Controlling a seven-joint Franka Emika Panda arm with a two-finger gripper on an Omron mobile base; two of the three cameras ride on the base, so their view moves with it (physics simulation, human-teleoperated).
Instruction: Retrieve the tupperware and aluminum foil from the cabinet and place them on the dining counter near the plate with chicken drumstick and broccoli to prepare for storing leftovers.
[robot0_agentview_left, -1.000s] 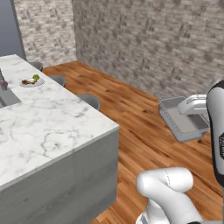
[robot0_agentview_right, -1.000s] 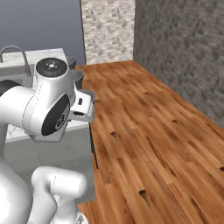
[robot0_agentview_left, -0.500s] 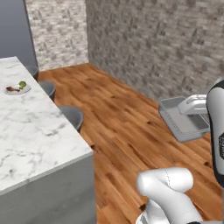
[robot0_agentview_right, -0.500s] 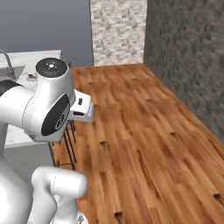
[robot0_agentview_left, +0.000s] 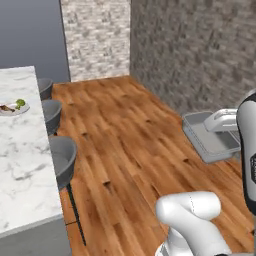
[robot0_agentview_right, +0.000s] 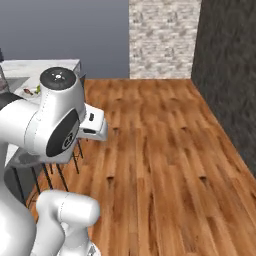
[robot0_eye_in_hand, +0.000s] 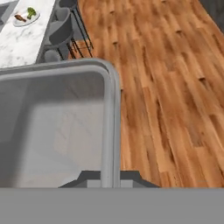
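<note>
Gripper (robot0_eye_in_hand: 109, 178): I see it pinching the shallow grey rimmed tupperware (robot0_eye_in_hand: 57, 127) at its rim.
Plate: round white plate (robot0_eye_in_hand: 25, 18) far ahead, on marble dining counter (robot0_eye_in_hand: 19, 46).

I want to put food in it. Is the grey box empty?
Empty. In the hand view the tupperware shows a bare grey floor inside its rim, nothing lying in it.

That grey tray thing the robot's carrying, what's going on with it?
The robot's fingers are shut on the rim of the tupperware, an empty grey container held up over the wooden floor. The dining counter lies off to one side, with grey stools along its edge. On it sits the plate with the chicken drumstick and broccoli.
</note>
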